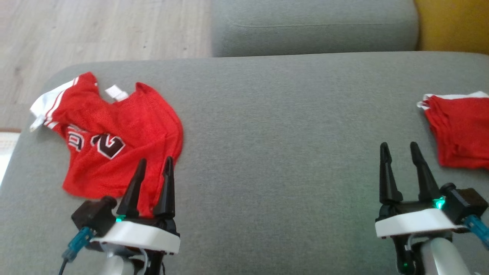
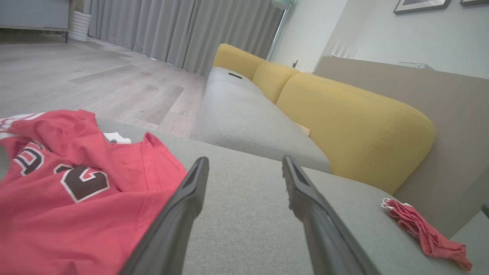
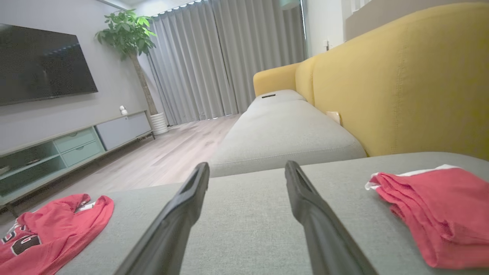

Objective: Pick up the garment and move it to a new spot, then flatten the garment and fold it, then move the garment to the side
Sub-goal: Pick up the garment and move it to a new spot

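Both our jaws stand wide open and empty, with the crumpled jersey [image 1: 126, 126] just ahead of the left pair, so we judge pickup is pending: lower and pinch its near edge.

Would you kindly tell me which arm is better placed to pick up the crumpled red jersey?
Left. The left gripper, open, is right at the near edge of the jersey; the right gripper, also open, sits far across the cushion, beside the folded red garment.
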You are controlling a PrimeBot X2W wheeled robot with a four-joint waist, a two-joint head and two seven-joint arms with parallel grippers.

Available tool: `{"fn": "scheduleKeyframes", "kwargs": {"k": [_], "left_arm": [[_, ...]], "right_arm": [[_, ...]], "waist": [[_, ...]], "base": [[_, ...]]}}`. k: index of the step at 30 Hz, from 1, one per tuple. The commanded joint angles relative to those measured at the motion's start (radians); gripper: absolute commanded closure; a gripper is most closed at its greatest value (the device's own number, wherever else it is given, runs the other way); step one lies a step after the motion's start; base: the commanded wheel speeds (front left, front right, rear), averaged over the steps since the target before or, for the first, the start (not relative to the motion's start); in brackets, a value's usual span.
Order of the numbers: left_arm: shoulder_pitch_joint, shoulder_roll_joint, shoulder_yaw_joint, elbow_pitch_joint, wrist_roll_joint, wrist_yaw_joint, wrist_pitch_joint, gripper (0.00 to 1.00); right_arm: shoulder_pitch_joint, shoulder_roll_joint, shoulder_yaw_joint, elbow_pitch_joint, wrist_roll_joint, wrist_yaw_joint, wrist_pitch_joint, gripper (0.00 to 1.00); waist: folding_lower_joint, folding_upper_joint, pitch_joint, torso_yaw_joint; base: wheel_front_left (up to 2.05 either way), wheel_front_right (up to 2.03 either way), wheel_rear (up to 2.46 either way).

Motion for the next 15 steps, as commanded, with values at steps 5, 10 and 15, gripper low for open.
{"fn": "scheduleKeyframes", "kwargs": {"k": [5, 10, 15], "left_arm": [[-0.055, 0.003, 0.042, -0.022, 0.010, 0.007, -0.005, 0.00], [-0.055, 0.003, 0.060, -0.013, 0.018, 0.019, -0.005, 0.00], [-0.057, 0.003, 0.080, -0.005, 0.025, 0.024, -0.005, 0.00]], "right_arm": [[-0.007, -0.002, 0.062, -0.019, 0.014, -0.001, -0.011, 0.00], [-0.002, -0.002, 0.096, -0.012, 0.020, -0.001, -0.011, 0.00], [0.001, -0.002, 0.120, -0.006, 0.026, -0.001, -0.011, 0.00]], "waist": [[0.0000, 0.0000, 0.002, 0.071], [0.0000, 0.0000, 0.001, 0.143], [0.0000, 0.0000, 0.001, 0.210]], "base": [[0.00, 0.00, 0.00], [0.00, 0.00, 0.00], [0.00, 0.00, 0.00]]}}
